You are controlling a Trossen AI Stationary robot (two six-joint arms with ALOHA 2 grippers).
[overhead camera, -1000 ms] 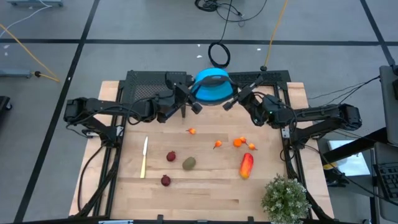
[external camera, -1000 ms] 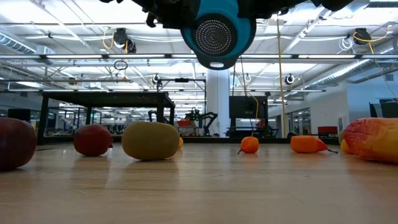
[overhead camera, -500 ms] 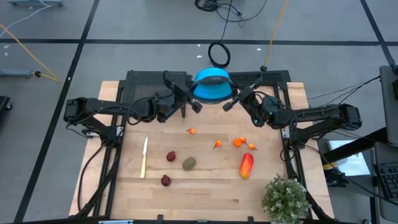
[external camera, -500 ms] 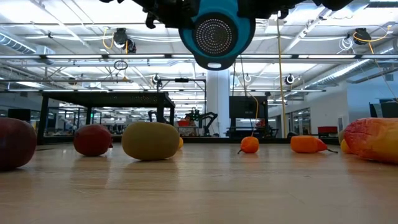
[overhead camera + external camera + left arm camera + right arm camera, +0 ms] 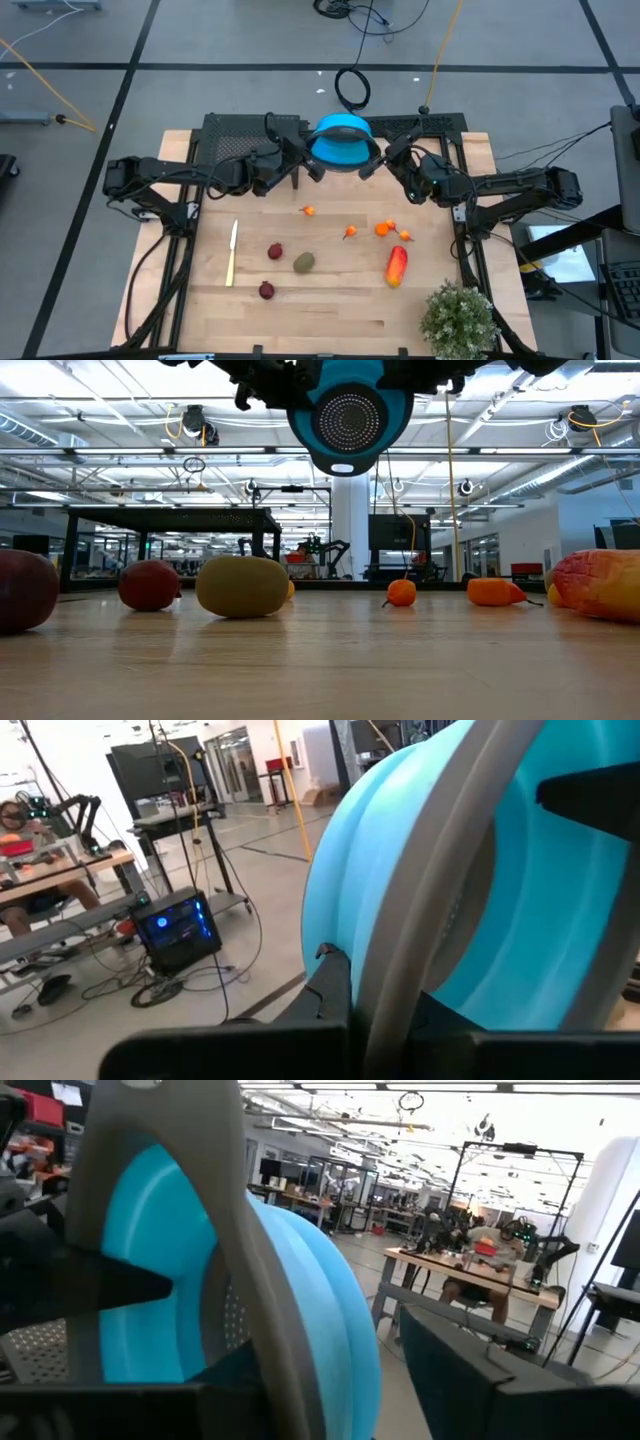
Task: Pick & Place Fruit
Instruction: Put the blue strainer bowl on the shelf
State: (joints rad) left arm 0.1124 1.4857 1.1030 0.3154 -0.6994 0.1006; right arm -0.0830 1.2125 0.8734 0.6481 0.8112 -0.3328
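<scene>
Since a second ago the blue bowl [image 5: 341,141] has barely moved; the fruit has not stirred. We hold it aloft at the table's far edge, left gripper [image 5: 308,163] clamped on the rim and right gripper [image 5: 372,162] opening to let go. To do this well, we judge the left arm must carry on alone, keeping the bowl level before lowering it near the red-orange piece [image 5: 397,265] and the olive-green oval [image 5: 304,262]. The low view best shows the bowl's perforated base [image 5: 349,420]; the high view alone shows the knife [image 5: 232,251].
</scene>
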